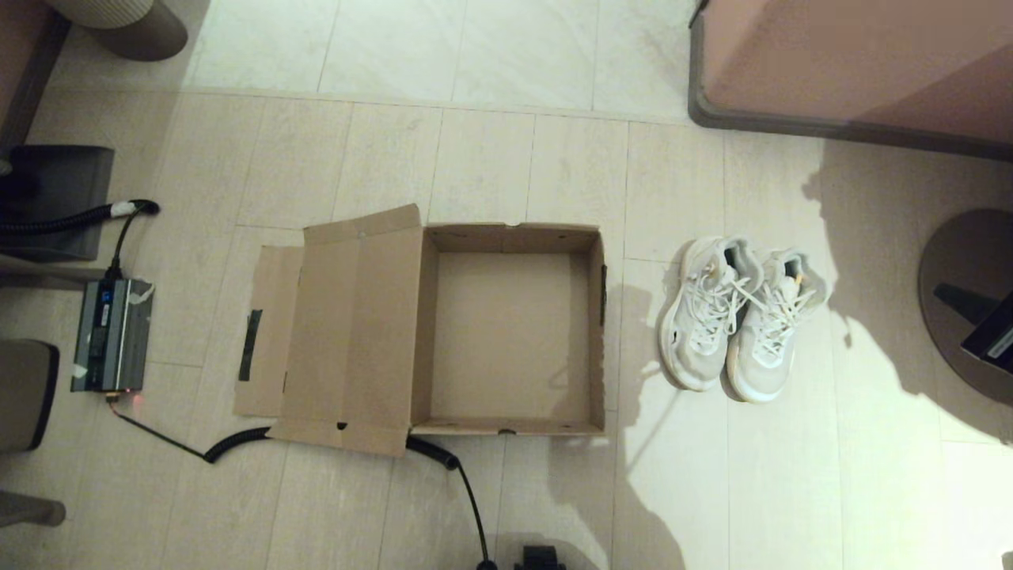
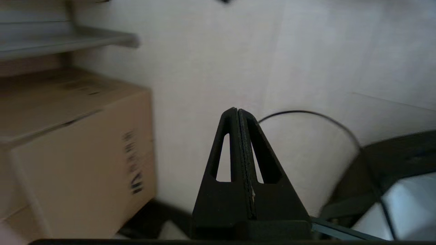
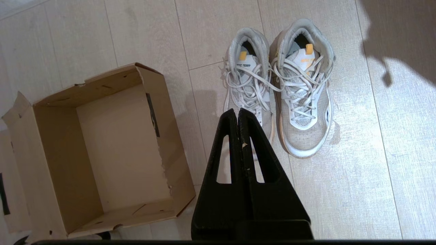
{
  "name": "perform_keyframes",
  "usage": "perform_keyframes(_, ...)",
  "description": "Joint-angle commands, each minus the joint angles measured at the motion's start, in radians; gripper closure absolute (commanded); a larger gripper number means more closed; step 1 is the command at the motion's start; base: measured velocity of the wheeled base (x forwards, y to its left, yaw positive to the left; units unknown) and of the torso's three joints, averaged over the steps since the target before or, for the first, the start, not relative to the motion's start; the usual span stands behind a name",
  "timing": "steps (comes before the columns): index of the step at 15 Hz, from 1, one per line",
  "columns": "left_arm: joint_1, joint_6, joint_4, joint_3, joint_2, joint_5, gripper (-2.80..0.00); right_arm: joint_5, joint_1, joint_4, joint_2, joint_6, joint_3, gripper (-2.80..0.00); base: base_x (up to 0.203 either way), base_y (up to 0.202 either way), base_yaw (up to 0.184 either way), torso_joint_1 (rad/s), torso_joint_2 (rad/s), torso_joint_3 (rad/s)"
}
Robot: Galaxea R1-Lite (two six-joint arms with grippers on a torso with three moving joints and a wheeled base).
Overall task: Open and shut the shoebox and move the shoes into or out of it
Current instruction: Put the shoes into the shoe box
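The brown cardboard shoebox point(image 1: 598, 332) stands open and empty on the floor in the middle of the head view. Its flap lid point(image 1: 348, 332) lies flat to its left, with a dark tape strip point(image 1: 250, 343) near the lid's outer edge. The white mesh shoes point(image 1: 732, 317) sit side by side on the floor right of the box. In the right wrist view the shoes point(image 3: 299, 95) lie beyond my shut right gripper point(image 3: 237, 112), which hangs above the floor. My left gripper point(image 2: 237, 110) is shut, parked off to the side and holding nothing.
A grey power unit point(image 1: 111, 334) with coiled black cables point(image 1: 237, 443) lies left of the lid; one cable runs under the box's near edge. A pink cabinet point(image 1: 855, 63) stands at the far right, a round dark base point(image 1: 961, 293) below it. Another printed carton point(image 2: 85, 163) sits near the left gripper.
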Motion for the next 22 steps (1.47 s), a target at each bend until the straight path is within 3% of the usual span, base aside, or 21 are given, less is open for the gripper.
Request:
perform_keyframes(1, 0.002, 0.002, 0.004, 0.0, 0.019, 0.048, 0.0, 0.0, 0.001, -0.003, -0.005, 0.002, 0.003, 0.0, 0.0, 0.0, 0.0, 0.0, 0.0, 0.0)
perform_keyframes(2, 0.001, 0.011, 0.004, 0.0, 0.028, 0.071, 0.0, 0.0, 0.002, -0.003, -0.008, 0.002, 0.01, 0.0, 0.0, 0.0, 0.0, 0.0, 0.0, 0.0)
perform_keyframes(3, -0.008, 0.021, 0.004, 0.0, 0.034, 0.05, 0.0, 0.0, 0.001, -0.003, -0.012, -0.001, 0.011, 0.0, 0.0, 0.0, 0.0, 0.0, 0.0, 0.0)
perform_keyframes(7, -0.048, 0.034, 0.004, 0.001, 0.018, -0.208, 0.0, 0.004, 0.003, -0.005, -0.004, 0.001, 0.054, 0.0, 0.0, 0.0, 0.0, 0.0, 0.0, 0.0)
perform_keyframes(10, -0.054, 0.083, -0.019, 0.019, -0.042, -0.262, 0.0, 0.006, 0.004, -0.009, 0.02, 0.0, 0.054, 0.0, 0.0, 0.0, 0.0, 0.0, 0.0, 0.0)
perform_keyframes(13, -0.055, 0.116, -0.302, 0.157, -0.04, -0.372, 0.0, 0.011, 0.006, -0.013, 0.077, 0.001, 0.044, 0.0, 0.0, 0.0, 0.0, 0.0, 0.0, 0.0)
perform_keyframes(15, -0.055, 0.135, -0.349, 0.194, -0.037, -0.455, 0.0, 0.019, 0.006, -0.047, 0.14, -0.014, 0.022, 0.0, 0.0, 0.0, 0.0, 0.0, 0.0, 0.0)
perform_keyframes(19, -0.104, 0.148, -0.343, 0.189, -0.276, -0.465, 0.0, 0.022, -0.031, -0.108, 0.381, -0.097, -0.084, 0.0, 0.0, 0.0, 0.0, 0.0, 0.0, 0.0)
perform_keyframes(22, -0.116, 0.141, -0.351, 0.19, -0.31, -0.465, 0.0, 0.016, -0.088, -0.115, 0.542, -0.173, -0.27, 0.0, 0.0, 0.0, 0.0, 0.0, 0.0, 0.0)
